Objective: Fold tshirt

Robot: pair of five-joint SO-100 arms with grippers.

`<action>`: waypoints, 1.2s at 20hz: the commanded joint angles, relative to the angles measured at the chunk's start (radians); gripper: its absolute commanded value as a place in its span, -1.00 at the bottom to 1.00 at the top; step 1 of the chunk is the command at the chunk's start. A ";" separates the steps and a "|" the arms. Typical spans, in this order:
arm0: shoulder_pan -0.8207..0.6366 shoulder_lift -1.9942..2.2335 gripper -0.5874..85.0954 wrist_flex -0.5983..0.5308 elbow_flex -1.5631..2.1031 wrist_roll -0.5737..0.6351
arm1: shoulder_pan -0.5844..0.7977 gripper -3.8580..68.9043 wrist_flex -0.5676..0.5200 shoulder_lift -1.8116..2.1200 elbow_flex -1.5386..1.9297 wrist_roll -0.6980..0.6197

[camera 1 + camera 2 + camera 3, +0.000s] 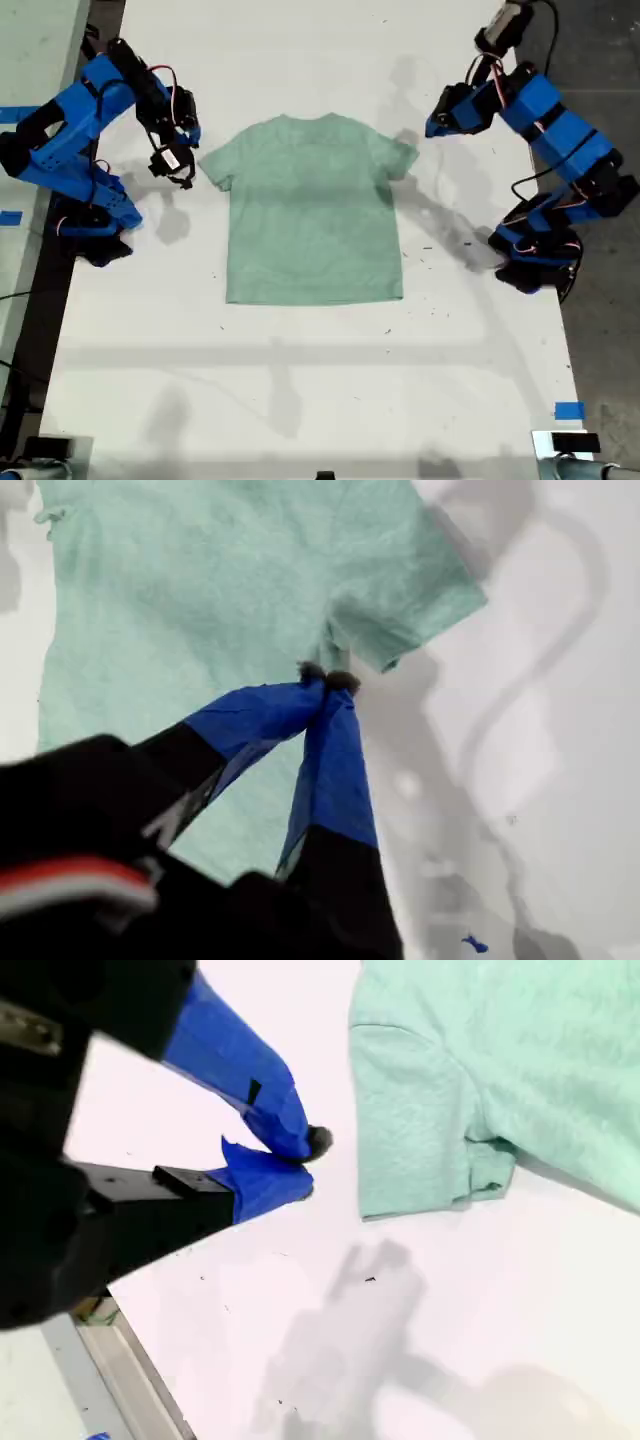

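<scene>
**Q:** Tshirt (315,215) status: any fold made?

**A:** None that I can see. White table (300,400) shows bare all round the tshirt. The tshirt lies flat and fully spread, neck toward the far edge, hem (315,297) toward the near edge. Both sleeves are out to the sides and no layer is turned over. Judged: the task is at its very start, with every fold left to do.

**Q:** Where are the arms, relative to the tshirt?

**A:** One blue arm is on each side of it. My first gripper (325,675) is off the sleeve (397,155) on the exterior view's right, and by its cast shadow it is raised above the cloth. In its own wrist view the tips overlap the underarm seam, but I read that as line of sight, not contact.

**Q:** And the fingers?

**A:** Pressed together at the tips, with nothing between them.

**Q:** The second?

**A:** My second gripper (308,1165) is just beside the other sleeve (410,1130), over bare table and clear of the cloth. Its fingers meet at the tips, or very nearly, and hold nothing.

**Q:** What remains?

**A:** Judged: neither sleeve is gripped yet, so grasping the cloth, folding the sides and sleeves in, and folding the hem up all remain.
</scene>
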 commanded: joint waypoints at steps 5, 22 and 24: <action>-0.063 -0.086 -0.99 0.031 -0.100 0.043 | 0.048 -0.65 0.069 -0.212 -0.279 -0.169; -0.061 -0.107 -0.98 0.028 -0.100 0.051 | 0.143 -0.15 -0.472 -0.641 0.054 -0.515; -0.057 -0.107 -0.99 0.028 -0.100 0.049 | 0.143 -0.50 -0.483 -0.672 0.038 -0.525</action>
